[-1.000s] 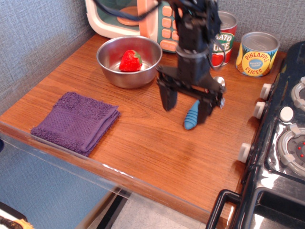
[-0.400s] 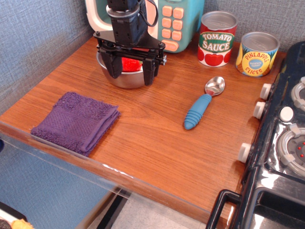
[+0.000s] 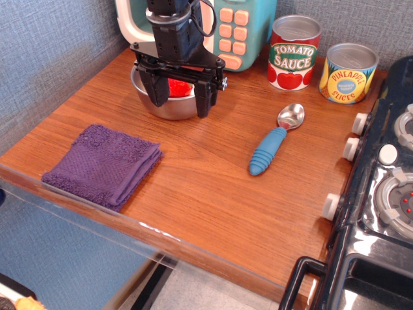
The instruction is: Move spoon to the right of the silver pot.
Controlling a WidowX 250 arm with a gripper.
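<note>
The spoon [image 3: 273,144] lies free on the table [image 3: 213,194], to the right of the pot [image 3: 169,106], exactly as a moment ago. Further back, the gripper [image 3: 179,102] has left it and now hangs wide open and empty over the pot, only slightly shifted. The task looks finished.
</note>
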